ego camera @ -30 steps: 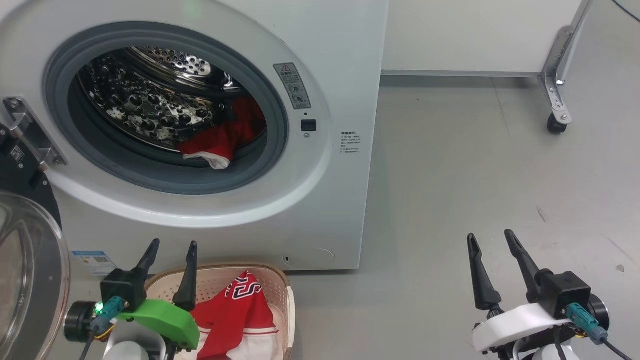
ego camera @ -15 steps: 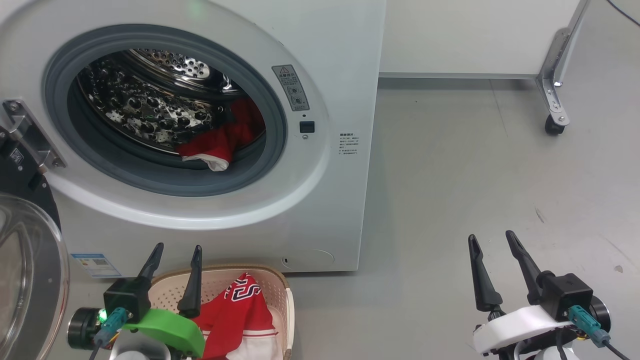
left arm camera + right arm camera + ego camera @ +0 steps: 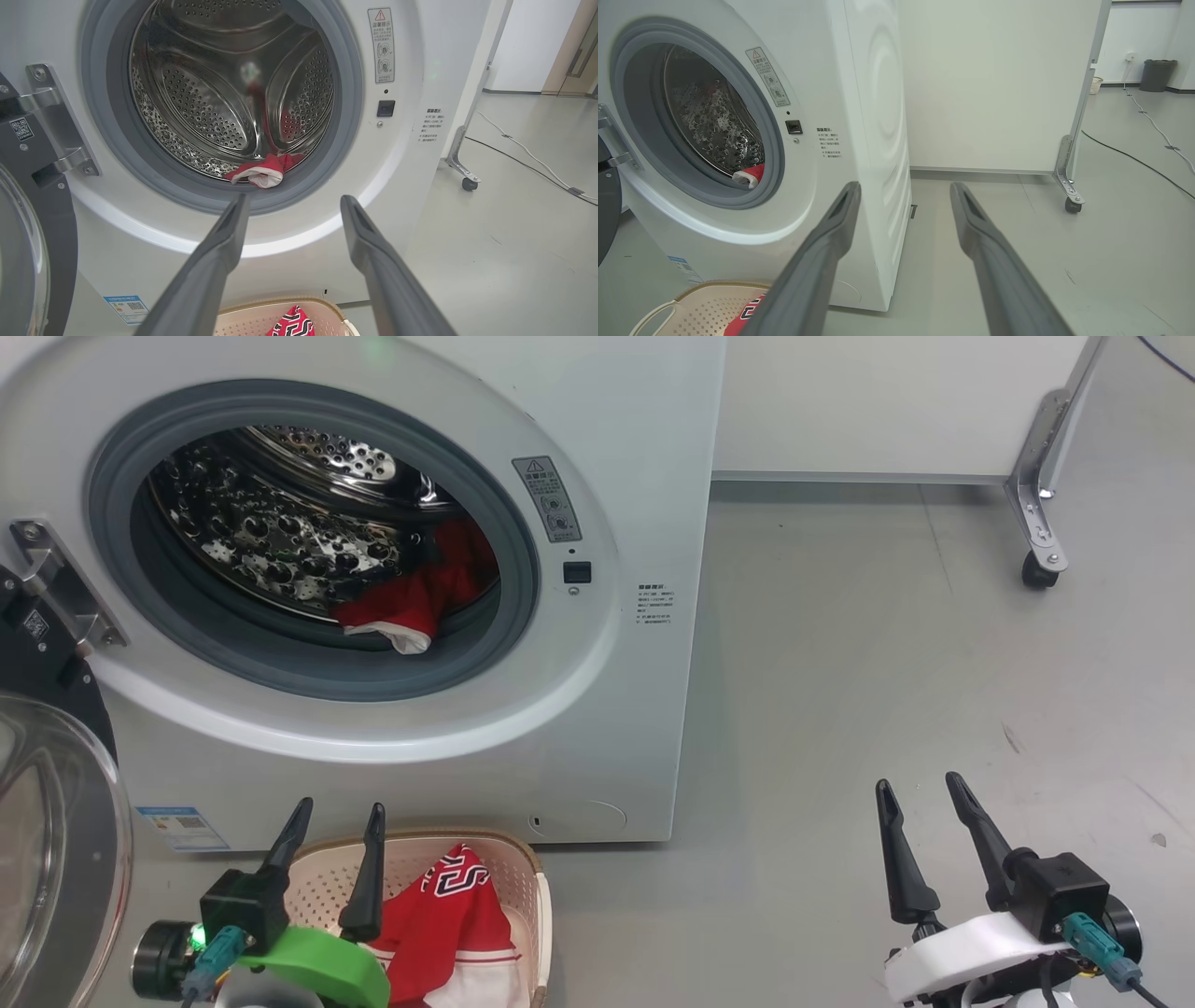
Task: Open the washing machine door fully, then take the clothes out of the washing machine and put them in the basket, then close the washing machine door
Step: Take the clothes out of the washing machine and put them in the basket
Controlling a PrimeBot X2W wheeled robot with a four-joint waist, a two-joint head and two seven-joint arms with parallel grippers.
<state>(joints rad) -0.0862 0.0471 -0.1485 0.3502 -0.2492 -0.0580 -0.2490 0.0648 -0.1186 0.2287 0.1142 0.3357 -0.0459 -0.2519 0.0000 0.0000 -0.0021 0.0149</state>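
The white washing machine (image 3: 644, 439) stands with its door (image 3: 56, 840) swung wide to the left, glass bowl facing out. Red clothes (image 3: 420, 593) with white trim lie on the grey gasket lip at the drum's lower right, also seen as a red garment (image 3: 264, 169) in the left wrist view. More red clothes (image 3: 448, 915) with a striped logo lie in the cream basket (image 3: 537, 896) below the machine. My left gripper (image 3: 338, 814) hangs open above the basket's left side, empty. My right gripper (image 3: 920, 786) stands open over bare floor at the right.
A white partition panel on a castor leg (image 3: 1036, 565) stands behind and right of the machine. Grey floor (image 3: 887, 644) spreads to the right. A cable (image 3: 528, 154) runs across the floor further back, and a dark bin (image 3: 1155, 74) stands by the far wall.
My left gripper has drifted slightly right over the basket. The right gripper has stayed still. The head camera wobbled slightly; clothes, basket and door lie as before.
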